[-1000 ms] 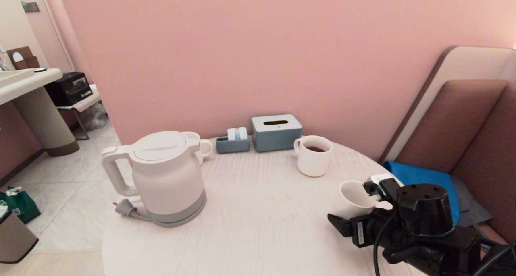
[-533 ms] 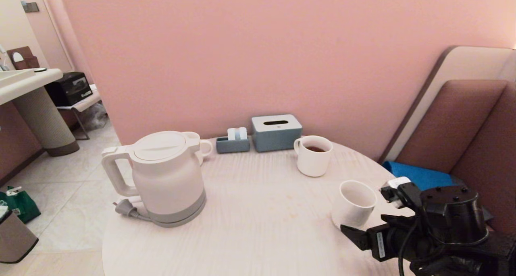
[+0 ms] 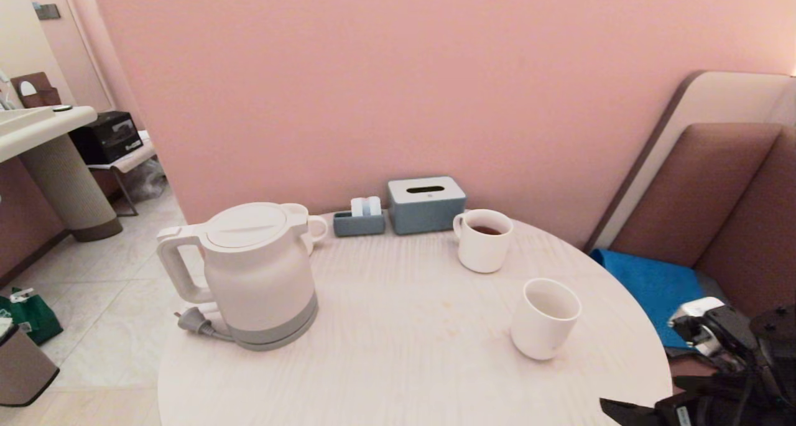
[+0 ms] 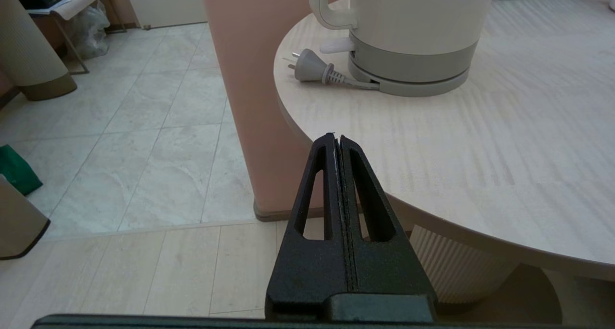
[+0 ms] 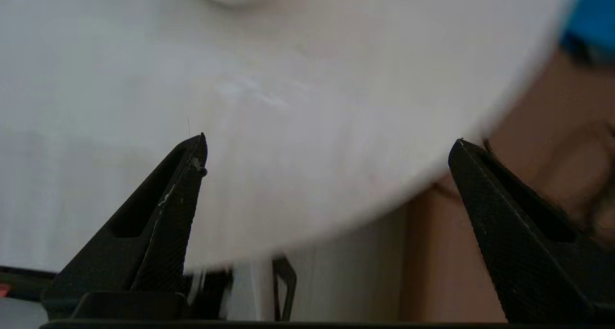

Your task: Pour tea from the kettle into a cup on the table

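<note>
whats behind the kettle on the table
A white mug stands behind the kettle: only its rim and loop handle show past the lid. The kettle covers its body, and its contents cannot be seen.

The right gripper (image 5: pixel 326 151) hangs low at the near right with its jaws spread wide and nothing between them, while the left gripper (image 4: pixel 337 139) sits low at the near left, fingers pressed together.
</note>
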Robot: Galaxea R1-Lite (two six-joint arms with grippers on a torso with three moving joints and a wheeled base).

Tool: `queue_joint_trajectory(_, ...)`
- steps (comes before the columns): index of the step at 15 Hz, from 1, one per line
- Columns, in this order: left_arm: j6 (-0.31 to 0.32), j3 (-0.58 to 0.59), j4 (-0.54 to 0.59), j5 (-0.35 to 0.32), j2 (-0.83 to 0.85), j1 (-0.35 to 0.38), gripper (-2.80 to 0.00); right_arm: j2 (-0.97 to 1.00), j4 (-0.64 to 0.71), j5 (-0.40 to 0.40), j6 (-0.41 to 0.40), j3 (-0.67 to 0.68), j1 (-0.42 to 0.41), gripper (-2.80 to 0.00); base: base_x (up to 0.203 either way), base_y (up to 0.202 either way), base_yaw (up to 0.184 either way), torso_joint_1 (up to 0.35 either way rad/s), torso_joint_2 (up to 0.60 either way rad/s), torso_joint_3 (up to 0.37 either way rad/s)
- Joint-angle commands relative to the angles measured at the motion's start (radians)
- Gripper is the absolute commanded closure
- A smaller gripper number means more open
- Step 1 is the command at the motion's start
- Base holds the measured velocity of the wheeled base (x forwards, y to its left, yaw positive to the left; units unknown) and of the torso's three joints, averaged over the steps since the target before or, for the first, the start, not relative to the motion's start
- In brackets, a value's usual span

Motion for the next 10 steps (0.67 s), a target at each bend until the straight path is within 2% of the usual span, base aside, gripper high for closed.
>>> queue_joint_trajectory(1,0.000,0.000,0.000,0.000,0.001,0.000,0.00,-0.112,0.122,-0.013,0.021,-0.029,-0.087,-2.80,0.000,0.000,0.000,0.000,0.00,0.000)
queue_joint_trajectory(3,0.000,0.000,0.000,0.000,0.001,0.000,0.00,-0.139,0.169,-0.045,-0.003,-0.046,-0.193,-2.80,0.000,0.000,0.000,0.000,0.00,0.000)
queue_joint_trajectory(6,0.000,0.000,0.000,0.000,0.001,0.000,0.00,-0.206,0.224,-0.284,-0.010,-0.038,-0.249,-2.80,0.000,0.000,0.000,0.000,0.00,0.000)
queue_joint_trajectory(7,0.000,0.000,0.000,0.000,0.001,0.000,0.00,-0.266,0.229,-0.287,-0.013,-0.031,-0.250,0.00,0.000,0.000,0.000,0.000,0.00,0.000)
queue_joint_trajectory(10,0.000,0.000,0.000,0.000,0.001,0.000,0.00,-0.456,0.263,-0.241,-0.031,-0.045,-0.251,0.00,0.000,0.000,0.000,0.000,0.00,0.000)
